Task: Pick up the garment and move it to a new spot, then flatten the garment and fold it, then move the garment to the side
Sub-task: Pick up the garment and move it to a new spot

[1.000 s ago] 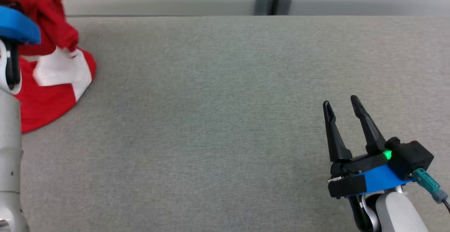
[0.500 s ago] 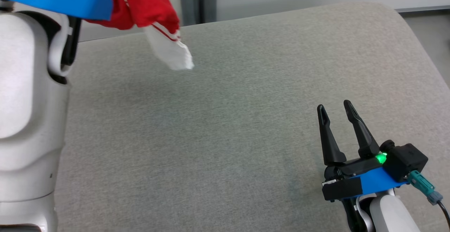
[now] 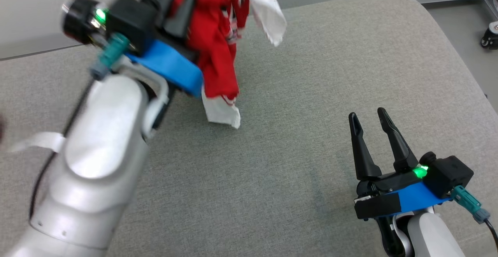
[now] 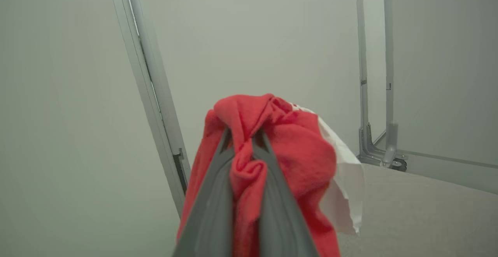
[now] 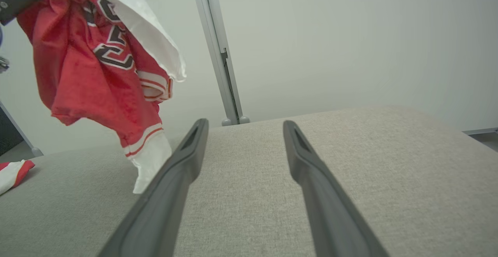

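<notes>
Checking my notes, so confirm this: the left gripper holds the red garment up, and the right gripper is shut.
Wrong: the right gripper is open, fingers apart and empty, as the right wrist view shows. The left gripper does hold the red garment up.

black-and-white block lettering (image 5: 113, 56) on red garment (image 5: 89, 89), crumpled, no letters legible

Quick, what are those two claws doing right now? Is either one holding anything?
Left gripper: shut on the red and white garment, which hangs from it.
Right gripper: open, holding nothing.
</notes>
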### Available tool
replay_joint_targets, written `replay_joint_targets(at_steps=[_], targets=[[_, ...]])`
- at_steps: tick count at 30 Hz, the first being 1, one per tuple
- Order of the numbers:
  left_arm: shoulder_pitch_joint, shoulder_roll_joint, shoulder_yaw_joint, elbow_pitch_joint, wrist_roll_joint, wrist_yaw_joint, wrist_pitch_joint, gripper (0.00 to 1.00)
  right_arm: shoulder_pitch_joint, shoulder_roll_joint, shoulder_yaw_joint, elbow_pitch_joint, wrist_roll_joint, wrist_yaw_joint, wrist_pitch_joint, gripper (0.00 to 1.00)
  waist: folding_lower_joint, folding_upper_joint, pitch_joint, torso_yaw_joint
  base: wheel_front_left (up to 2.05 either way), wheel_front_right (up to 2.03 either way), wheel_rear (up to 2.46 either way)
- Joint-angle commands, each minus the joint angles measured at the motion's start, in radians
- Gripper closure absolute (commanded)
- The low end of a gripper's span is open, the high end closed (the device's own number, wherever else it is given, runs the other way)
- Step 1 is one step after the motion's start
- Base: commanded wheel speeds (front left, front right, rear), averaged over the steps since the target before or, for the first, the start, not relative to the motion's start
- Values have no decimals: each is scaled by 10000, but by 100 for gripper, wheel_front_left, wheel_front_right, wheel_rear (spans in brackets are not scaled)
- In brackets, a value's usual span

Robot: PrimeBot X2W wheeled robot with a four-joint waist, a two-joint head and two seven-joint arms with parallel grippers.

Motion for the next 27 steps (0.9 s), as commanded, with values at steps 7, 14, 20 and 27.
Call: replay_joint_targets(at_steps=[7, 14, 20, 27], targets=[[1274, -273, -1078, 1182, -361, -3, -450, 100, 63, 0, -99, -19, -56, 1, -31, 0, 0, -1, -4, 297, 0, 0, 0], [2465, -711, -2022, 2359, -845, -3, -905, 100, 292, -1, -244, 81, -155, 1, -31, 0, 0, -1, -154, 583, 0, 0, 0], [2846, -1064, -2499, 2456, -956, -2, -1223, 0, 412, 0, -258, 212, -262, 1, -31, 0, 0, -1, -470, 877, 0, 0, 0], [3242, -1087, -1936, 949, -834, 279, -1297, 0, 721, -2, -349, 272, -376, 1, -31, 0, 0, -1, -951, 1331, 0, 0, 0]])
